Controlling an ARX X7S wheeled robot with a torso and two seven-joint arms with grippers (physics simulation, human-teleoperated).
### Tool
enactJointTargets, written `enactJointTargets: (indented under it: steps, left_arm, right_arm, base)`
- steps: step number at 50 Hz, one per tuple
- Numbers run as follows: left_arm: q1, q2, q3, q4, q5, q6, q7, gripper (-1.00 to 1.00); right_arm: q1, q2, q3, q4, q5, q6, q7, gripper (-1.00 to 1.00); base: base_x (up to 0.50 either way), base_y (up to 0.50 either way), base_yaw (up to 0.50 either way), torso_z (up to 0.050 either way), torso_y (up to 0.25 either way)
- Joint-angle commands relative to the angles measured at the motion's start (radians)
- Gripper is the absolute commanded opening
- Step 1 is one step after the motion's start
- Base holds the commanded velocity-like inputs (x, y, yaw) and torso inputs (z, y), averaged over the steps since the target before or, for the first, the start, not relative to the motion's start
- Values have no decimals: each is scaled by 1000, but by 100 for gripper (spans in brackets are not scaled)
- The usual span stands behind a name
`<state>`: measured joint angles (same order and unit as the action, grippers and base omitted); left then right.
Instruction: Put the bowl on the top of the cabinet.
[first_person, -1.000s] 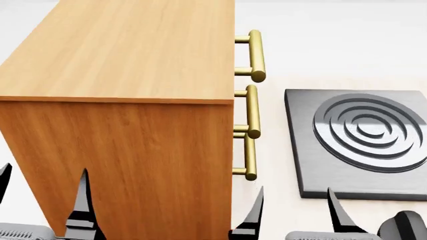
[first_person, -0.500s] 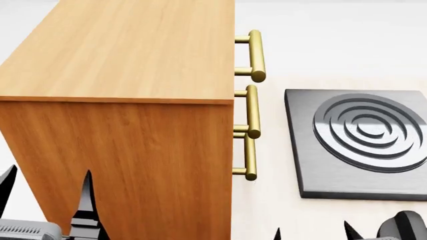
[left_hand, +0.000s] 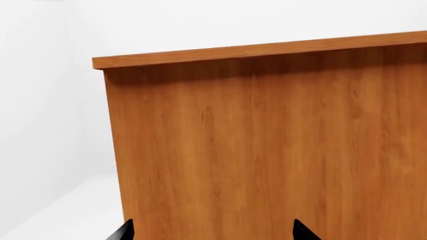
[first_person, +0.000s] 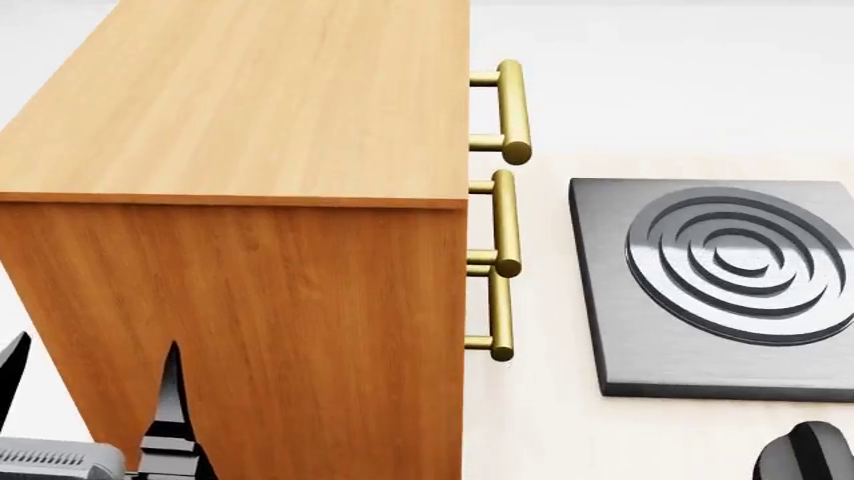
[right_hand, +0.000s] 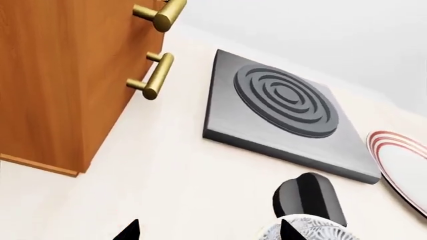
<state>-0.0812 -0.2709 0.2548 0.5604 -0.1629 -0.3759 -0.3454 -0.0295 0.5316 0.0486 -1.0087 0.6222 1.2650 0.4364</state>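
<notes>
The cabinet (first_person: 254, 110) of orange-brown wood with brass bar handles (first_person: 505, 225) fills the left of the head view. My left gripper (first_person: 88, 385) stands open low against its near side; in the left wrist view its fingertips (left_hand: 124, 231) are spread wide before the wood panel (left_hand: 267, 145). My right gripper (right_hand: 208, 232) is open over bare tabletop and is out of the head view. Only a sliver of the bowl (right_hand: 313, 232), white with a grey pattern, shows right beside one right fingertip (right_hand: 288, 231).
A dark grey square slab with raised rings (first_person: 727, 280) lies right of the cabinet. A black knob-like object (right_hand: 310, 197) stands near the bowl. A red-ringed white plate (right_hand: 400, 165) lies past the slab.
The right gripper's fingertips have dropped out of the head view's lower edge. The left gripper has barely shifted.
</notes>
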Motion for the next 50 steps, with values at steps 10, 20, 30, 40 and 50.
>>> enactJointTargets:
  steps: [10, 20, 30, 40, 50]
  left_arm:
    - [0, -8, 6, 11, -2, -5, -13, 100]
    - [-3, -10, 11, 7, -3, -6, -18, 100]
    - [-4, -12, 17, 5, -3, -3, -22, 100]
    - [-4, -15, 20, 5, -4, -1, -27, 100]
    - [-2, -18, 24, 4, -5, 3, -31, 100]
  right_arm:
    - [-107, 81, 1, 20, 69, -74, 87, 100]
    - [-135, 93, -15, 53, 47, -125, 82, 100]
    - [-156, 93, -20, 88, 38, -165, 69, 100]
    - [-175, 94, -40, 138, 13, -214, 52, 100]
    - [-187, 96, -39, 164, 6, -240, 43, 100]
  base:
    - [0, 0, 0, 0, 0]
    - [0, 0, 0, 0, 0]
    - [0, 0, 0, 0, 0]
    - [0, 0, 0, 0, 0]
    - [0, 0, 0, 0, 0]
